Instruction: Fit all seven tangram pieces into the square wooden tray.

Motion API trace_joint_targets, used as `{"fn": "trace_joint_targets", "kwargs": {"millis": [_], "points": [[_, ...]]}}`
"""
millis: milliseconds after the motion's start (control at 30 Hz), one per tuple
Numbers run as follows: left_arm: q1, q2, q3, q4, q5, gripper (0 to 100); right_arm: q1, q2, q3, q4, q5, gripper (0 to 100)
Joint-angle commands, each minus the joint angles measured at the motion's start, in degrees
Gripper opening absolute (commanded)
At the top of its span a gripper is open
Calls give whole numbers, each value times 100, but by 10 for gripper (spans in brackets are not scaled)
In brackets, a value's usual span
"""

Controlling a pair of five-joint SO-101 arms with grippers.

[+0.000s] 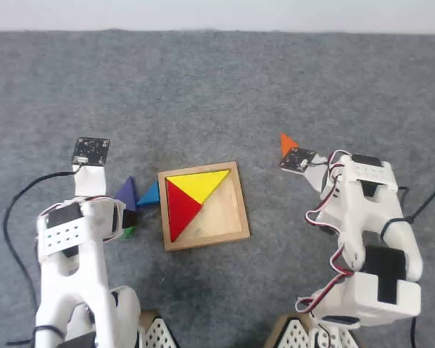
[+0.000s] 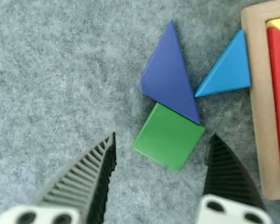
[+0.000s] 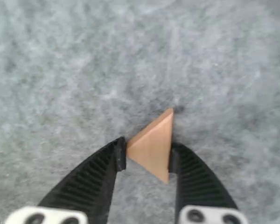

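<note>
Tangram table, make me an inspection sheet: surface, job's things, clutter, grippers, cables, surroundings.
Surface: grey mat.
Job's things: wooden tray holds yellow triangle and red triangle; light blue triangle, dark blue triangle, green square beside it.
Clutter: nothing seen.
Grippers: left gripper open over green square; right gripper shut on orange triangle.
Cables: black cable by left arm; red-and-white wires on right arm.
Surroundings: pale strip beyond mat.

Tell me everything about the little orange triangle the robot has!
The small orange triangle piece looks like flat, smooth painted wood with sharp corners. The right gripper has its black ribbed jaws closed on two of its sides, one corner poking out ahead. It is over the grey felt table cover, off to the right of the square wooden tray, touching no other piece. Whether it is lifted cannot be told.
</note>
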Motion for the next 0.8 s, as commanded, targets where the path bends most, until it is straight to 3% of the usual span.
{"fn": "trace_joint_targets", "kwargs": {"millis": [0,167,400,767], "points": [[-35,-167,-13,-88,-62,297,75,22,35,-242,62,76],[-35,-167,-13,-88,-62,297,215,13,35,-347,26,72],[-35,-167,-13,-88,-62,297,22,-84,-88,-251,-932,25],[-35,-167,-13,-88,-62,297,-822,-980,-791,1165,-3446,20]]}}
